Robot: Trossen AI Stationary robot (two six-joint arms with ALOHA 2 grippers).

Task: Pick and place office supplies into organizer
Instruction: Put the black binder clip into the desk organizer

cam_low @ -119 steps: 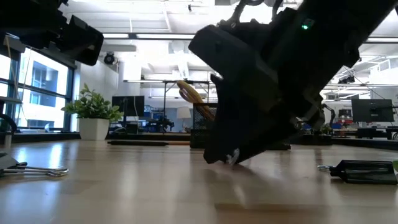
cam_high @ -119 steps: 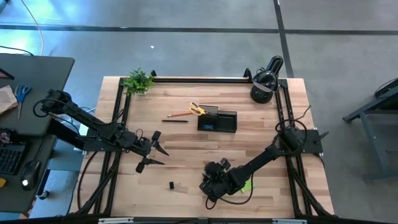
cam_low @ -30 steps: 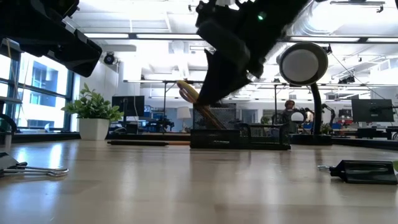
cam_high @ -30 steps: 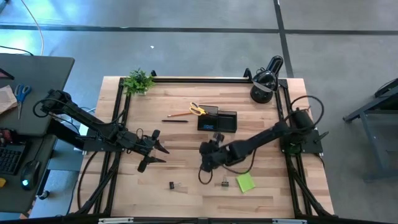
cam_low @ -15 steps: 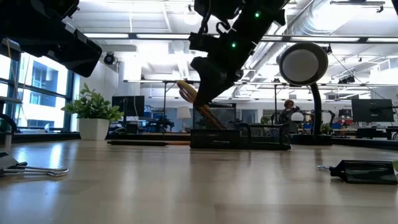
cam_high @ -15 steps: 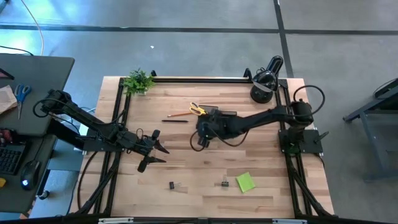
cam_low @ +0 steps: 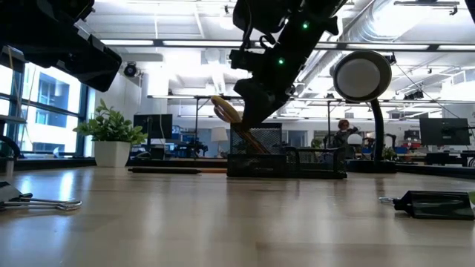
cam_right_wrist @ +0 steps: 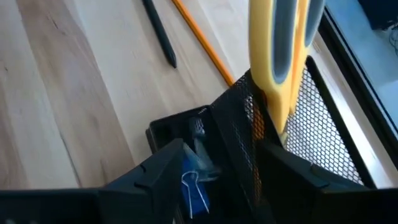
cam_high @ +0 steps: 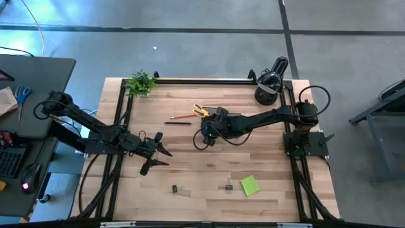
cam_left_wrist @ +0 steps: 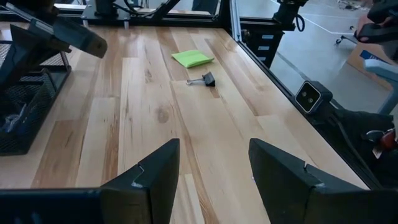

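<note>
The black mesh organizer (cam_high: pixel 233 124) stands in the far middle of the table. The yellow-handled scissors (cam_right_wrist: pixel 277 56) stick blades-down into its taller section, handles leaning out (cam_high: pixel 201 111). A small blue item (cam_right_wrist: pixel 196 186) lies in a low compartment. My right gripper (cam_high: pixel 211 130) hovers open over the organizer's left end, pointing down, holding nothing that shows. An orange pencil (cam_high: pixel 182 116) and a black pen (cam_high: pixel 178 123) lie flat left of the organizer. The lime-green sticky pad (cam_high: pixel 249 185) and two binder clips (cam_high: pixel 228 185) (cam_high: pixel 175 189) lie near the near edge. My left gripper (cam_high: pixel 152 153) waits open over the table's left part.
A black domed lamp (cam_high: pixel 269 85) stands at the far right corner and a small green plant (cam_high: pixel 140 82) at the far left corner. A black frame rail runs along the far edge and both sides. Bare wood lies between the organizer and the near items.
My right gripper has swung from the table's middle toward the far edge and now hangs over the organizer's left end. The sticky pad and the binder clips have stayed where they were.
</note>
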